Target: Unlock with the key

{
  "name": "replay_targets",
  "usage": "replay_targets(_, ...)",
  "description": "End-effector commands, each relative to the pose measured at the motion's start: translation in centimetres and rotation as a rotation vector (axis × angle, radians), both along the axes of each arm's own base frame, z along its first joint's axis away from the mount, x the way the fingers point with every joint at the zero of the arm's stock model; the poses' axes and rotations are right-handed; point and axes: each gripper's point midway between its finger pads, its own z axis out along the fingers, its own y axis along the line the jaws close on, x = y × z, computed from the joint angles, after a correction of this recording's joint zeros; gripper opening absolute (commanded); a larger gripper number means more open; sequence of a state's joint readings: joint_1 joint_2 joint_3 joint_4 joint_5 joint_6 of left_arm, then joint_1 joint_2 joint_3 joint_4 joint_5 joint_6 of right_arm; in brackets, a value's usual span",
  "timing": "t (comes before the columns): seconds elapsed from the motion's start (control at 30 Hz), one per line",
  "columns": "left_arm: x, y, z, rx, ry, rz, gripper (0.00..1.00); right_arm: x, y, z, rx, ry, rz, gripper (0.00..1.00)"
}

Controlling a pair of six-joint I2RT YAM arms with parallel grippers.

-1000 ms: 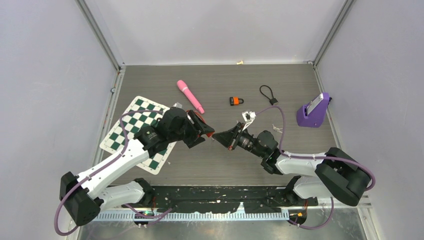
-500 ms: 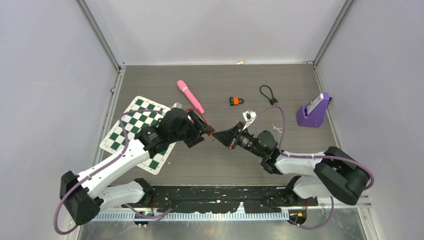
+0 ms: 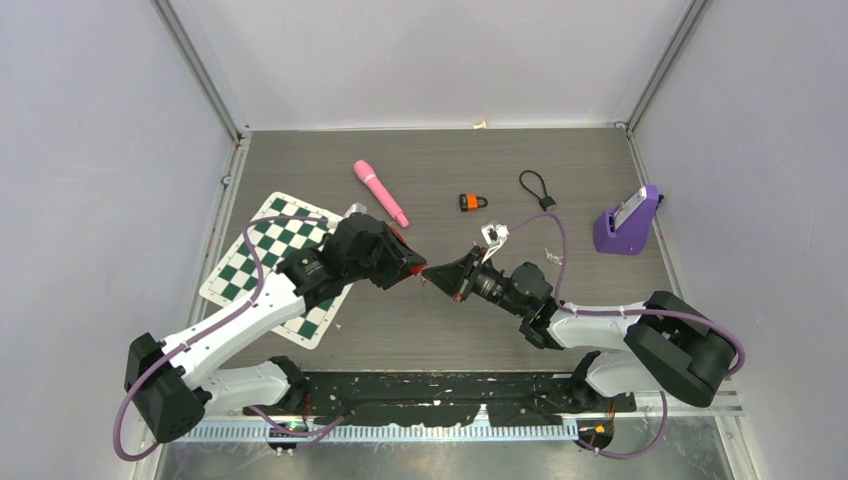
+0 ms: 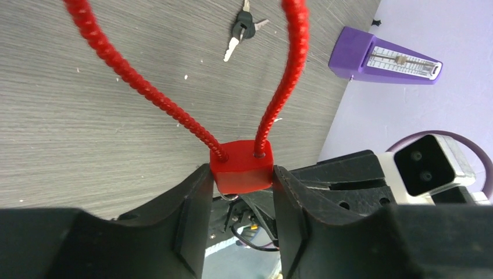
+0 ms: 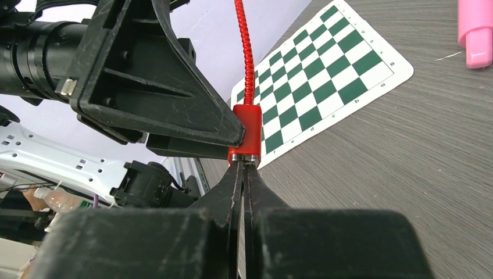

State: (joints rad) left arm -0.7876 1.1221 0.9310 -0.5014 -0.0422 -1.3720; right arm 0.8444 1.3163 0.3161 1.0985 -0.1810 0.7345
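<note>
Red cable lock [image 3: 413,267] hangs above the table [image 3: 600,160] in the top view, near its middle, and the two arms meet at it. The left gripper [image 3: 408,264] reaches in from the left over the edge of a green-and-white chessboard mat [image 3: 250,255]. The right gripper [image 3: 432,277] comes from the right, its tip right at the lock. Farther back lie a pink cylinder [image 3: 380,192], a small orange padlock [image 3: 471,202] and a black cord loop [image 3: 537,187]. A purple metronome [image 3: 628,221] stands at the right edge.

From the left wrist, the left gripper [image 4: 241,177] is closed a good way, and its two black fingers [image 4: 192,215] squeeze the lock's block-shaped body [image 4: 241,167] from both sides. The ribbed red cable [image 4: 131,78] rises out of the body's two holes and leaves the frame at the top. A small metal ring [image 4: 231,196] shows just under the body. The right arm's wrist camera [image 4: 429,165] sits close behind. Loose keys [image 4: 244,30] lie on the table beyond, and the metronome [image 4: 383,61] is further off.

From the right wrist, the right gripper [image 5: 244,170] has its fingers pressed almost together, with only a thin slit between them. Their tips touch the silver underside of the lock body [image 5: 251,129]. What they pinch is hidden, so I cannot tell whether a key is there. The left gripper's finger [image 5: 168,104] lies against the body's left face. The cable [image 5: 245,52] runs straight up, and the chessboard mat [image 5: 325,75] and the pink cylinder [image 5: 479,29] lie behind
</note>
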Motion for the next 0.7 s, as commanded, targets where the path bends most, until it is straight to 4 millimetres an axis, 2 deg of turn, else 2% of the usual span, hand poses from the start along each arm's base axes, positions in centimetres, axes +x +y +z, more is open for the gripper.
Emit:
replay_targets(0.0,0.6,-0.4,1.4,-0.012,-0.042,0.002,0.38,0.5,0.4,3.8,0.088,-0.099,-0.013,0.05)
replay_targets(0.27,0.2,-0.5,2.1,-0.041,-0.075,-0.027,0.01,0.4,0.5,3.5,0.121,-0.033,-0.011,0.05)
replay_targets(0.4,-0.3,-0.9,3.0,-0.122,-0.111,-0.043,0.0,0.3,0.5,3.7,0.204,0.054,0.001,0.05)
replay_targets(0.67,-1.2,-1.3,6.4,-0.307,-0.24,-0.083,0.0,0.2,1.0,4.7,0.396,0.222,0.09,0.05)
